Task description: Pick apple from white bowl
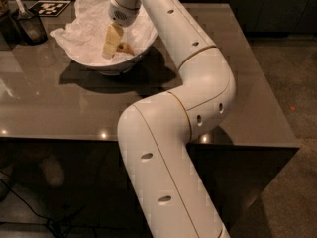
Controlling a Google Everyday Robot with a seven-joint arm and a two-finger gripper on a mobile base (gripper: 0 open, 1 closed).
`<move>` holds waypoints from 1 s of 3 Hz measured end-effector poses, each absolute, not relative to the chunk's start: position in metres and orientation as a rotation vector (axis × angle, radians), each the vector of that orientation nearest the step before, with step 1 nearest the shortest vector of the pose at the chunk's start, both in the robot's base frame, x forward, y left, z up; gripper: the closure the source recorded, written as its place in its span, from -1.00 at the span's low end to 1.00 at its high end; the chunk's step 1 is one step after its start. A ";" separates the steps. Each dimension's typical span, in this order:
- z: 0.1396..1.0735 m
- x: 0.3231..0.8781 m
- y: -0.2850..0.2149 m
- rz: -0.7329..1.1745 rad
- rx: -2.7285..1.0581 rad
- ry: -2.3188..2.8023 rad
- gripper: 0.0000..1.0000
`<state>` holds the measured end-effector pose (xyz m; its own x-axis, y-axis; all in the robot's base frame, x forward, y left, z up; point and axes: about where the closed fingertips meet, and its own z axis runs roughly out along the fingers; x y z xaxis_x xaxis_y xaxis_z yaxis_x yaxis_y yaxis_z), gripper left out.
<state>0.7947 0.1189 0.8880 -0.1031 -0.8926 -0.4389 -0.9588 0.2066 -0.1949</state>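
Note:
The white bowl (pixel 130 58) stands at the far left of the table, lined with crumpled white tissue paper (pixel 84 31). My gripper (pixel 113 42) reaches down into the bowl from above, low over the paper. Only a small reddish-orange sliver of the apple (pixel 126 48) shows, just to the right of the gripper. The gripper hides the rest of the apple. I cannot tell whether it is held.
A small dark cup (pixel 28 28) with a utensil stands at the table's far left corner, beside a black-and-white marker tag (pixel 48 7). My white arm (pixel 198 83) arches over the brown glossy table (pixel 59 103). The table's front edge runs below the arm's elbow.

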 end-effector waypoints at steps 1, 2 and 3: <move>0.879 0.796 0.104 0.207 -1.678 2.078 -1.00; 0.866 0.795 0.089 0.238 -1.638 2.142 -1.00; 0.866 0.795 0.089 0.238 -1.637 2.142 -1.00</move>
<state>0.7946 0.0886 0.8659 -0.2089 -0.8758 -0.4351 -0.9500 0.2873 -0.1220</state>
